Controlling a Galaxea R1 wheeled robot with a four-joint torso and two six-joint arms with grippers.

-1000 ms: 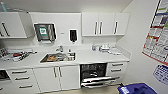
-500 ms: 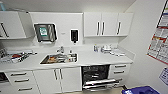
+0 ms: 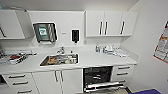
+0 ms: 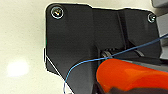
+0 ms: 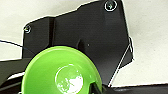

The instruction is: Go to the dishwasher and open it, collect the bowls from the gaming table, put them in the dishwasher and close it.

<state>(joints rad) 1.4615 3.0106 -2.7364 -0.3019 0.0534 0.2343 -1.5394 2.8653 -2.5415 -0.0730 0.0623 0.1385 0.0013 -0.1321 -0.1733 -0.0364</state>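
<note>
The dishwasher [image 3: 98, 77] stands open under the white counter, right of the sink. Its interior is dark, and its steel door [image 3: 104, 87] is folded down toward me. In the right wrist view a lime green bowl [image 5: 62, 72] hangs close below the wrist plate, with my right gripper [image 5: 94, 88] shut on its rim. An orange-red bowl [image 4: 130, 75] sits just as close in the left wrist view, held at its edge by my left gripper [image 4: 100, 88]. The gaming table is out of view.
A steel sink [image 3: 59, 60] holds dishes. Bottles and clutter [image 3: 110, 50] stand on the counter's right, and a dish rack [image 3: 15, 58] on its left. White drawers [image 3: 123, 72] flank the dishwasher. A wall with a poster [image 3: 162, 47] closes the right side.
The whole head view has shifted a little and the counter looks slightly nearer, so the camera has moved. The dishwasher stays open.
</note>
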